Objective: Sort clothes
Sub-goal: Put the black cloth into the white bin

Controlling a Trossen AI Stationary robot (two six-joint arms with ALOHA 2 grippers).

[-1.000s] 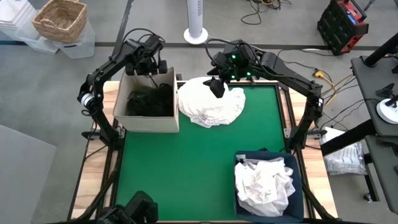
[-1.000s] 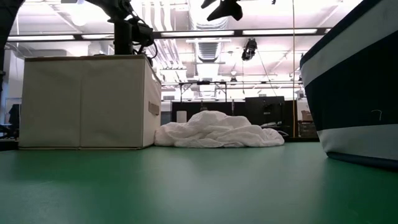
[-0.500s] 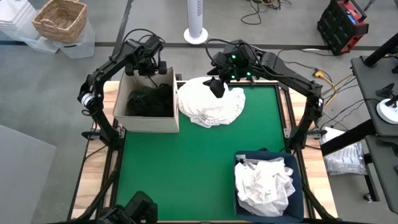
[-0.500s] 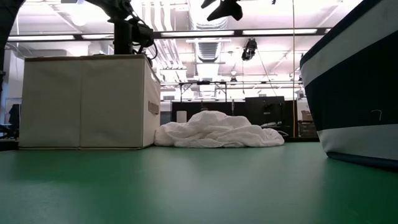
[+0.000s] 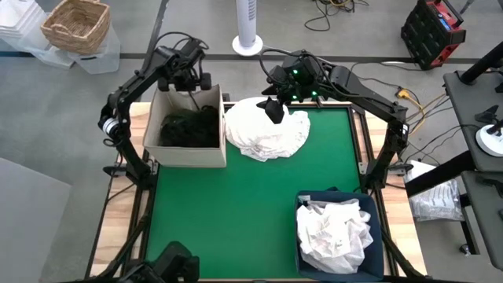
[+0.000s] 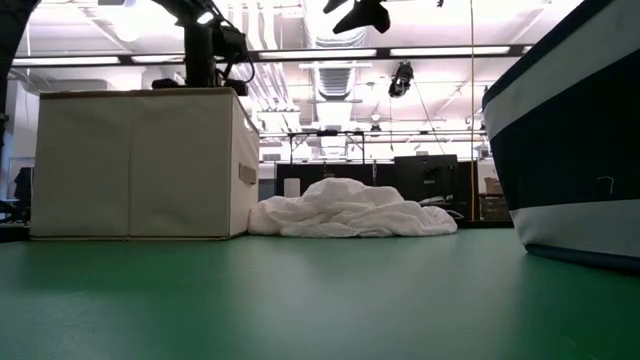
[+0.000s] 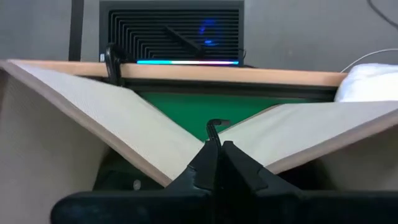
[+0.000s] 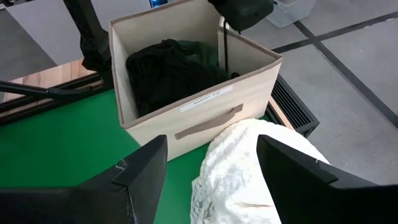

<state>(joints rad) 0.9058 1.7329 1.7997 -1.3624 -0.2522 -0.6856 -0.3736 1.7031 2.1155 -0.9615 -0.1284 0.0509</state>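
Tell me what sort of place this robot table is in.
Probably a robotics lab or workshop: a bare grey concrete floor with loose cables, long ceiling strip lights over rows of workbenches, and a white tower fan behind the green-topped table.

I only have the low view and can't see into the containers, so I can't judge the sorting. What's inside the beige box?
Observer: Dark clothes, black and dark green, fill the beige box.
Operator: And the blue bin on my right?
Observer: It holds crumpled white clothes; the blue bin sits at the table's near right corner.
Operator: Where are the grippers? I barely see them up top.
Observer: The left gripper is shut on a thin black strap above the box's far edge. The right gripper hangs open over the white pile beside the box, holding nothing.
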